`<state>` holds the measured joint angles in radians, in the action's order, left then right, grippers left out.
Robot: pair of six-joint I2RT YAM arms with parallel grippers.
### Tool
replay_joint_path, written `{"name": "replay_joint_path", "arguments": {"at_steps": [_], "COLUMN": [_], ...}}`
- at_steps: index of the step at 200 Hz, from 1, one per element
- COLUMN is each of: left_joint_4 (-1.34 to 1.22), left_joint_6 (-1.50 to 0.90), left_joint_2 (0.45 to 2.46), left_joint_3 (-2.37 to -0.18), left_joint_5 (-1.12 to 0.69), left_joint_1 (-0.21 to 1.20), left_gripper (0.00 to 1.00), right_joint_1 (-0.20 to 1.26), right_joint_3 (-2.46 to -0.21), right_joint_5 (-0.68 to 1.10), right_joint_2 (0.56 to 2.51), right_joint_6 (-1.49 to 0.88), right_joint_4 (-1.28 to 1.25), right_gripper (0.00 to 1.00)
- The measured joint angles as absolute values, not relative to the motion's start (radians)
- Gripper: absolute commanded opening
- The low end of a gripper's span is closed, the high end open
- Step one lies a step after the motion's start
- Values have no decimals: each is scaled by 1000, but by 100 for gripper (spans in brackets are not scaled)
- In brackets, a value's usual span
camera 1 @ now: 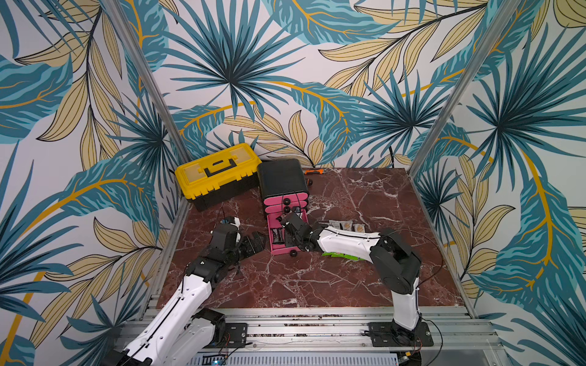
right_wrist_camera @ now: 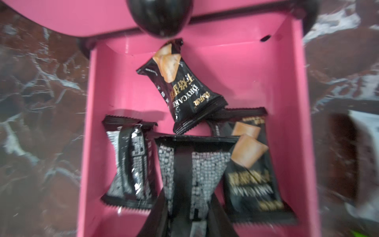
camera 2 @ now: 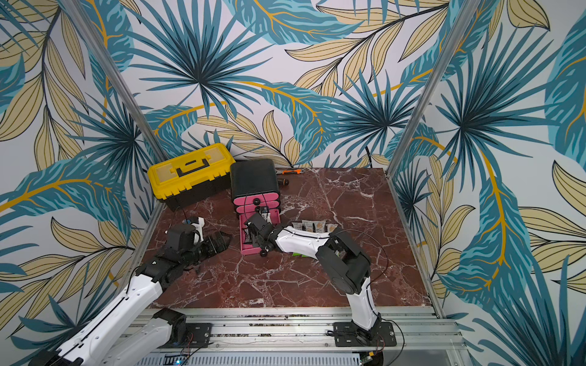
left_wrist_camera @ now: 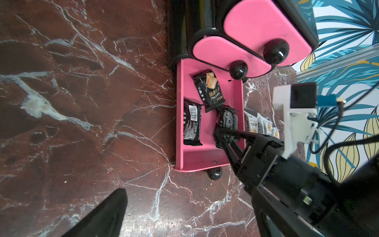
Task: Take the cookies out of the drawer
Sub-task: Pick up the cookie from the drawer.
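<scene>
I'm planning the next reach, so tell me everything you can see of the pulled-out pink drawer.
The pink drawer looks like smooth plastic: a shallow open-topped tray with a round black knob on its front. It is the lowest drawer of the black cabinet, pulled far out over the marble table, level. Four black packets are inside; the right gripper reaches in, pinching one raised packet.

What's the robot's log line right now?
step: grasping | right gripper: closed on black foil snack packet in open pink plastic drawer | left gripper: open, empty | three other black packets inside
</scene>
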<state>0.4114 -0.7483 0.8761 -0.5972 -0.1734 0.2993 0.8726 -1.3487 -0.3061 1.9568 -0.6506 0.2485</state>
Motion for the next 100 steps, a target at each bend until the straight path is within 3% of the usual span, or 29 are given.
{"name": "replay_joint_path", "arguments": {"at_steps": [100], "left_joint_4": [407], "left_joint_6": [-822], "left_joint_2": [952], "left_joint_3": [-598], "left_joint_5": [-72], "left_joint_1": [537], "left_gripper": [100], "right_joint_1": [873], "right_joint_3": [-1013], "right_joint_5": [-307], "right_joint_2": [1568], "right_joint_6": [-659], "right_joint_4": [293], "right_gripper": [24]}}
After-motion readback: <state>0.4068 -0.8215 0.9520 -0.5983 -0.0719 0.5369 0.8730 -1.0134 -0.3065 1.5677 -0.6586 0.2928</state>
